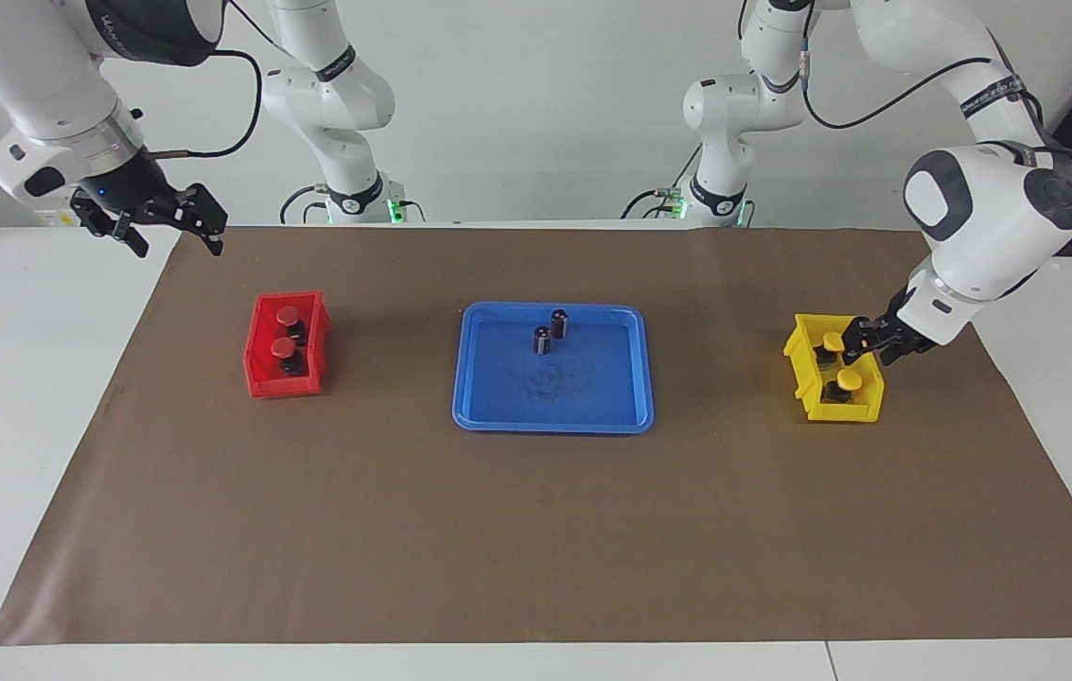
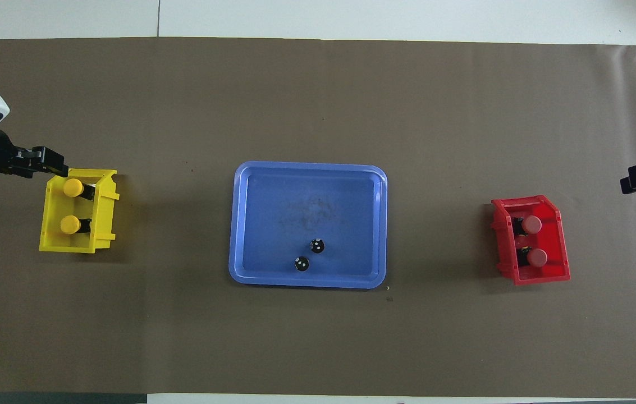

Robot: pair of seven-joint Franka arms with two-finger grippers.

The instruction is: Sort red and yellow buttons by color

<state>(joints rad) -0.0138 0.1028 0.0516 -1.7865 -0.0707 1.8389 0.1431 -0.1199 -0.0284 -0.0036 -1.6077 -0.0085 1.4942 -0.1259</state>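
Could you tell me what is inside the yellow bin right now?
The yellow bin holds two yellow buttons, standing side by side with caps showing. Their black bodies are partly hidden by the bin's wall.

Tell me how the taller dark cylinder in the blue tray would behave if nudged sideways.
The taller dark cylinder stands upright, tall for its width, so it would probably tip. Being round, it would likely roll; the blue tray has a raised rim that should stop it.
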